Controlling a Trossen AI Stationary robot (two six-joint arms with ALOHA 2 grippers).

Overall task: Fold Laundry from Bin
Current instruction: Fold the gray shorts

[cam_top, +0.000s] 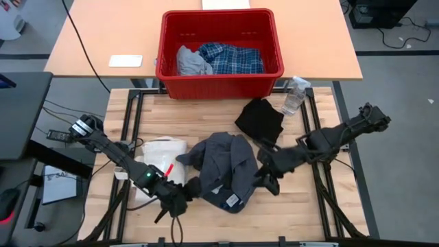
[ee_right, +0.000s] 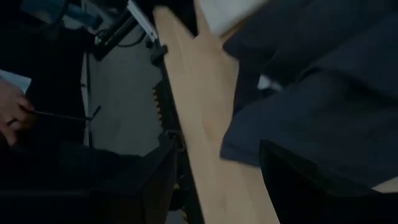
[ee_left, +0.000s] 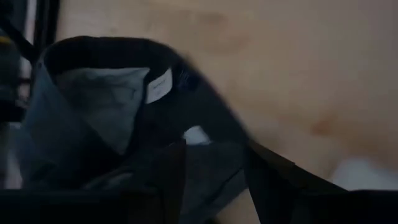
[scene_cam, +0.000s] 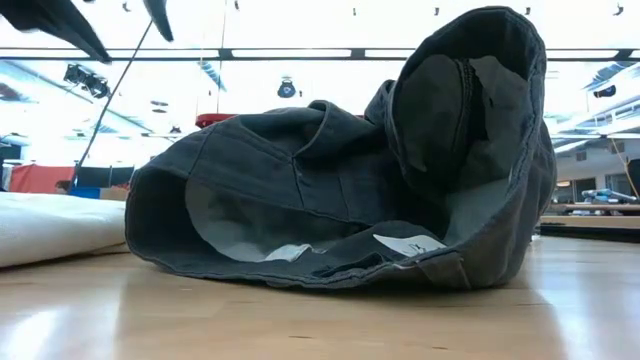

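Observation:
A dark grey garment [cam_top: 221, 168] lies crumpled in the middle of the wooden table [cam_top: 309, 206]. Its open edge with a white label [scene_cam: 405, 244] faces the near edge. My left gripper [cam_top: 175, 204] is open and hovers just off the garment's near left side, its fingers apart above the cloth [ee_left: 106, 112]. My right gripper [cam_top: 269, 182] is open at the garment's right edge [ee_right: 323, 106], with bare table showing between its fingers. The red bin [cam_top: 168, 68] stands at the far side and holds a plaid shirt [cam_top: 233, 56] and a light grey piece [cam_top: 192, 62].
A folded black garment [cam_top: 260, 120] lies right of centre, and a clear bottle [cam_top: 295, 96] stands beside it. A cream tote bag [cam_top: 161, 158] lies left of the grey garment. A person's hand [ee_right: 12, 115] shows beyond the table's near edge.

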